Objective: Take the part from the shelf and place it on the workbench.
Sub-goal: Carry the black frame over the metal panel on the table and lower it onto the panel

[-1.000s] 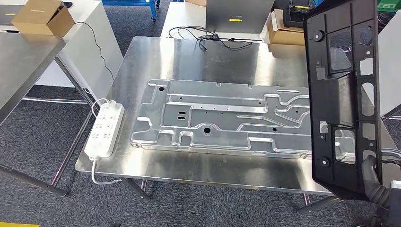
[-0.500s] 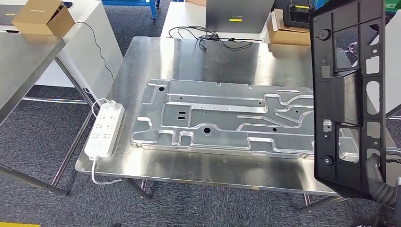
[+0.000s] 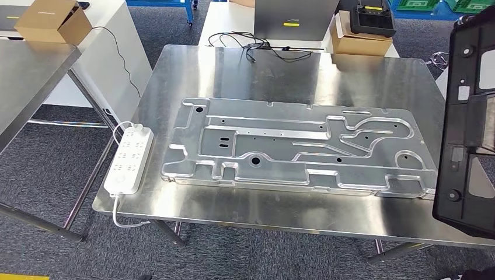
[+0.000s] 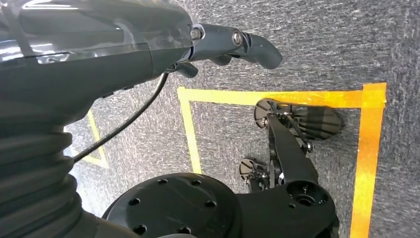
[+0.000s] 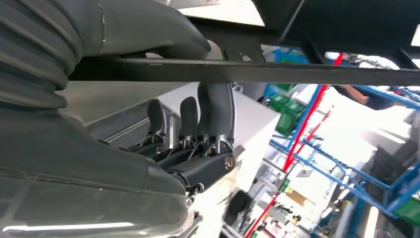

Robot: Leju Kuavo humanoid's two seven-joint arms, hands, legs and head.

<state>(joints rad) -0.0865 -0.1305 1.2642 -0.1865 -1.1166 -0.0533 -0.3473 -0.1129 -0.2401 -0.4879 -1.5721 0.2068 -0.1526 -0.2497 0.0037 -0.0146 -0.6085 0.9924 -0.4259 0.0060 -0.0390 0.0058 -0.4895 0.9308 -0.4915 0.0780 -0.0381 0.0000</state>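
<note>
The part (image 3: 467,122) is a long flat black plastic frame with cut-out windows. It hangs upright at the right edge of the head view, beside and above the right end of the steel workbench (image 3: 262,76). In the right wrist view my right hand (image 5: 198,129) grips the part's thin edge (image 5: 247,72), with the thumb (image 5: 148,29) on one face and the fingers (image 5: 215,114) on the other. My left hand (image 4: 148,44) hangs over grey carpet with yellow tape lines and holds nothing.
A large stamped aluminium panel (image 3: 280,146) covers the middle of the workbench. A white power strip (image 3: 129,160) lies at its left edge and black cables (image 3: 262,46) at the back. Another steel table (image 3: 29,76) with a cardboard box (image 3: 52,20) stands to the left.
The black part has swung to the right, toward the picture's edge, uncovering the right end of the aluminium panel. The dark wrist below it has left the head view.
</note>
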